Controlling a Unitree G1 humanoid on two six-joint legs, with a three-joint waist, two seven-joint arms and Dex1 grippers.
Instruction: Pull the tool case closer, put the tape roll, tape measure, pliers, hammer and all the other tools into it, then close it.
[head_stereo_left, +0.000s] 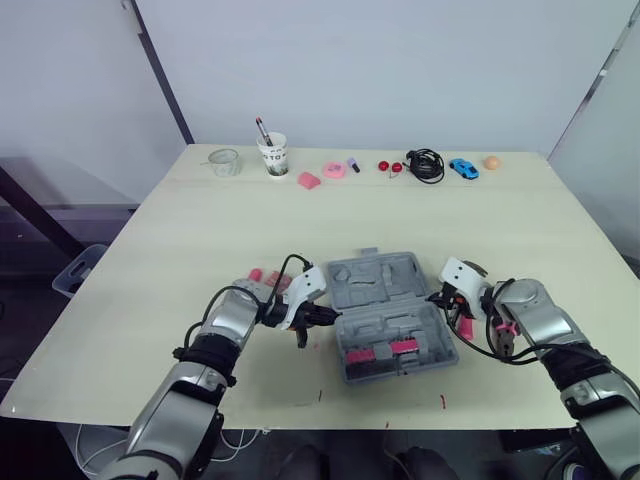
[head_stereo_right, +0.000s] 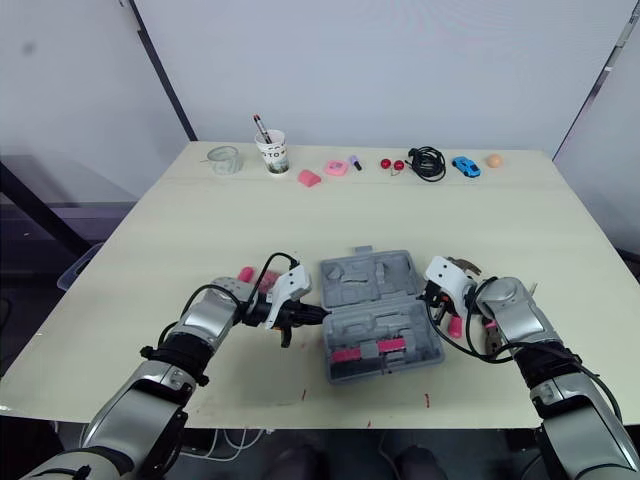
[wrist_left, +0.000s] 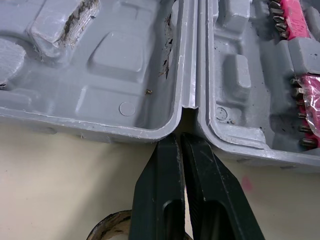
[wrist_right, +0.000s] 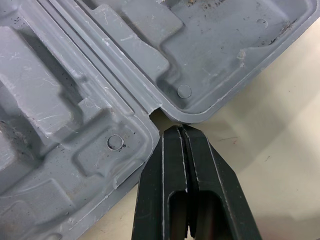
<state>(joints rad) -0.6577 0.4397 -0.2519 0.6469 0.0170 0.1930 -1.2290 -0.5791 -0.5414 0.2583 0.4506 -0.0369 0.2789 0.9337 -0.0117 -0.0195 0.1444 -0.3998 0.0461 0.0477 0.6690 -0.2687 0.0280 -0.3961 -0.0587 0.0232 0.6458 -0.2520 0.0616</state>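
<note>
The grey tool case (head_stereo_left: 388, 315) lies open near the table's front edge, lid half away from me. Its near half holds a pink bit holder (head_stereo_left: 380, 350). My left gripper (head_stereo_left: 330, 317) is shut, and its tips (wrist_left: 181, 137) sit at the hinge notch on the case's left side. My right gripper (head_stereo_left: 437, 297) is also shut, and its tips (wrist_right: 182, 129) rest at the hinge notch on the right side. Pink-handled tools (head_stereo_left: 262, 277) lie under my right forearm. A round brownish rim (wrist_left: 107, 226), perhaps the tape roll, lies beneath the left fingers. Something pink (head_stereo_left: 465, 325) lies under my right wrist.
Along the table's far edge stand a glass cup (head_stereo_left: 224, 161), a paper cup with pens (head_stereo_left: 273, 155), pink bits (head_stereo_left: 334, 170), red balls (head_stereo_left: 389, 166), a black cable (head_stereo_left: 426, 165), a blue toy car (head_stereo_left: 463, 168) and an orange ball (head_stereo_left: 491, 162).
</note>
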